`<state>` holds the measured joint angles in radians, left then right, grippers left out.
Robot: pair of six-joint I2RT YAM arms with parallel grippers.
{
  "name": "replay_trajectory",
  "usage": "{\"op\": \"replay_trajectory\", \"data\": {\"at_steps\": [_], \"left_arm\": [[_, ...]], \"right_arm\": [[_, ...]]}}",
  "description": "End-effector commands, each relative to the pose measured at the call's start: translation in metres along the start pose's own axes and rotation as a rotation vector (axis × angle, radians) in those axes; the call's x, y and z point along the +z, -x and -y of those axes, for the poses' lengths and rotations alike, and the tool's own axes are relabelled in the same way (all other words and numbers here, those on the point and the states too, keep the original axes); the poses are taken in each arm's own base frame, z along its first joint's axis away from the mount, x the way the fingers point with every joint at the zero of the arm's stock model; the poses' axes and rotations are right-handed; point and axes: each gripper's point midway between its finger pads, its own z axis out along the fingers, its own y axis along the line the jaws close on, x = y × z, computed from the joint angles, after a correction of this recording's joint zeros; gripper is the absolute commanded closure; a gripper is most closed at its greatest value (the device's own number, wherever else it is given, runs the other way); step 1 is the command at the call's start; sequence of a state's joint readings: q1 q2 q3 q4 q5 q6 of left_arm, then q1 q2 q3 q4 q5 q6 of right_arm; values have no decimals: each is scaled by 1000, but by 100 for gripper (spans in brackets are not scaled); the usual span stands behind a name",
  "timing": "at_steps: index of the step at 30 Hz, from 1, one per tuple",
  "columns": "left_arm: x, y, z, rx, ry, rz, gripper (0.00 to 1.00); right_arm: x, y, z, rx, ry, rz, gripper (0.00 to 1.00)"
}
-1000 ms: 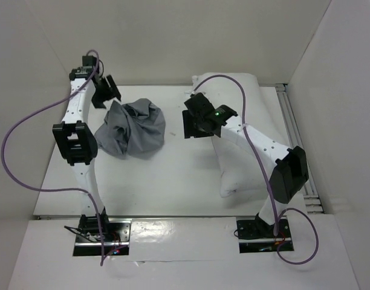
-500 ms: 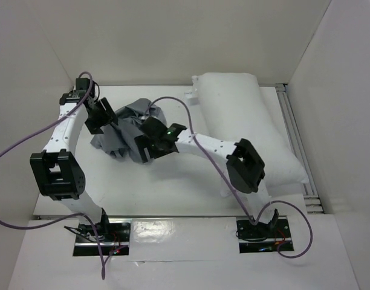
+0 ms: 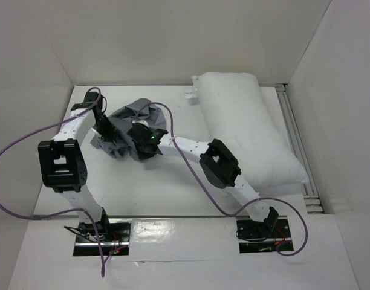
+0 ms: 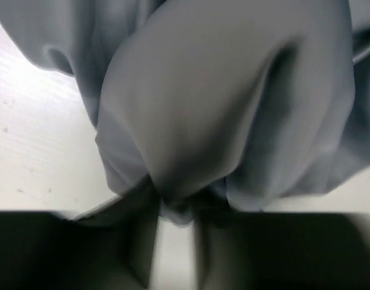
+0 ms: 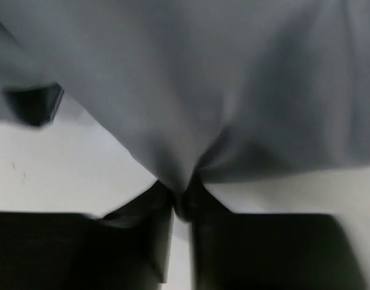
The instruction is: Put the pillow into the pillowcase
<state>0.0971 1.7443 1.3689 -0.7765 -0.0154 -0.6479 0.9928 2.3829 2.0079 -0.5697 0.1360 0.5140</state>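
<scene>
Down at the bottom edge of the overhead view, the two arms are rising from their bases and both are leaning toward the upper left of the white table (image 3: 167,193). The left arm (image 3: 61,166) is bending up along the left side, while the right arm (image 3: 218,166) is stretching diagonally across the middle of the frame. Both are ending at the pillowcase (image 3: 123,115), which is lying as a crumpled grey heap left of centre in the upper half of the frame. The left gripper (image 3: 103,127) is pressing into the heap's left edge, and the right gripper (image 3: 138,136) is biting into its lower right side, so the cloth is bunching between the two tools. In the left wrist view the fingers (image 4: 142,241) are closing from the bottom of the frame on a gathered fold of the grey fabric, which is ballooning above them and filling most of the picture. In the right wrist view the fingertips (image 5: 164,235) are likewise pinching a tuck of the same cloth, with creases running up and away from the pinch. Farther back and to the right, the pillow (image 3: 245,127) is lying flat and uncovered along the table's right side, from the upper centre down toward the right edge. It is resting well apart from both grippers, with bare table between it and the pillowcase.
</scene>
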Motion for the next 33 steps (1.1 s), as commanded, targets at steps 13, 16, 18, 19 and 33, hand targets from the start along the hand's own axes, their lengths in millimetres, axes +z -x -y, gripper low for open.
{"op": "replay_trajectory", "data": {"at_steps": [13,16,18,19,33], "left_arm": [[-134,140,49,7,-226,352,100],[-174,145,63,56,-317,394,100],[-190,138,60,57,-346,402,100],[-194,129,60,49,-363,390,100],[-132,-28,-3,103,-314,160,22]], "right_arm": [[-167,225,66,55,273,462,100],[-240,261,82,-2,402,591,100],[-271,263,111,6,439,625,100],[-279,259,116,-4,478,611,100],[-225,146,273,292,76,253,22]]}}
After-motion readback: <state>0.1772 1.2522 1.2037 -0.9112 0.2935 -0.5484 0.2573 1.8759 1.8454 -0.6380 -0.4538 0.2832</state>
